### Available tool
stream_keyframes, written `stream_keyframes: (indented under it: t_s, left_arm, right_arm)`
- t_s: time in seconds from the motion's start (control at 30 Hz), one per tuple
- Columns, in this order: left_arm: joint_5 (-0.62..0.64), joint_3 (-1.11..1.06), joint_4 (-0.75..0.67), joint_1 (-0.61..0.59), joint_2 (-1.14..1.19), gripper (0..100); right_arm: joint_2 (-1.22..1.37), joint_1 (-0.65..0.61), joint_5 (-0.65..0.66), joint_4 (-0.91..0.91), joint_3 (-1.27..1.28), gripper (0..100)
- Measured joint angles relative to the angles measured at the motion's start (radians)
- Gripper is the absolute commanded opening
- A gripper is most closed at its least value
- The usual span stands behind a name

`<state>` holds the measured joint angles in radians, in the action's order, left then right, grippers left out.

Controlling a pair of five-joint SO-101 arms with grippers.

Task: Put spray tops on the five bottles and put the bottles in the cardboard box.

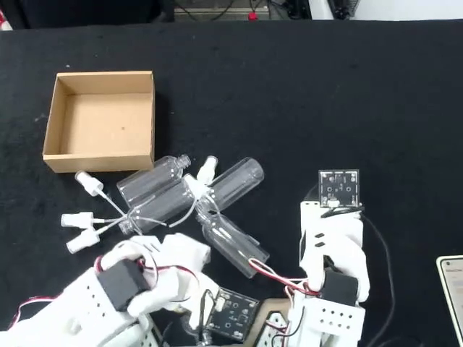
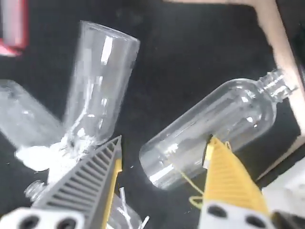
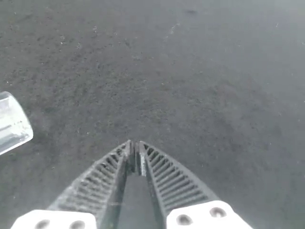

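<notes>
Left gripper [image 2: 164,143] spread wide, one finger grey and ribbed, the other yellow, nothing held. Just ahead of its tips and lying across the gap is an uncapped bottle [image 2: 214,129]: clear smooth plastic, a round-shouldered cylinder on its side. Its bare threaded neck points away from the gripper toward the tan edge of the board at my base; I cannot tell if the yellow finger touches it. Off the grey finger's side lies a second bottle [image 2: 100,86], same clear plastic, flat base farthest from the gripper and a blurred white spray head at its near end. In the high view the bottles lie crossed in a loose heap ahead of the left arm. The box [image 1: 101,119] sits beyond them, plain brown card, square, open-topped. Loose spray tops [image 1: 90,184], white plastic with thin pale dip tubes, lie beside the heap near the box. Right gripper [image 3: 135,145] is pinched closed, dark ribbed fingers tip to tip, holding nothing, above the matt black table [image 3: 190,71]. White card [image 1: 452,285] lies off the right arm's outer side, print too small to read.
</notes>
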<state>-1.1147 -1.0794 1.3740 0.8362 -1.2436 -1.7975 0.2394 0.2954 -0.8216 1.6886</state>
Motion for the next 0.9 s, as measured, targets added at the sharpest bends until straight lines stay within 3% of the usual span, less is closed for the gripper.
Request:
stream_keyframes:
  t_s: [0.3, 0.77, 0.9]
  left_arm:
    - [-0.064, -0.026, 0.086, -0.008, 0.0, 27]
    - [-0.064, -0.216, -0.167, -0.008, 0.0, 27]
    - [0.006, -0.258, -0.276, -0.008, 0.0, 27]
  right_arm:
    - [0.0, 0.0, 0.0, 0.0, 0.0, 1.2]
    - [0.0, 0.0, 0.0, 0.0, 0.0, 1.2]
    - [0.0, 0.0, 0.0, 0.0, 0.0, 1.2]
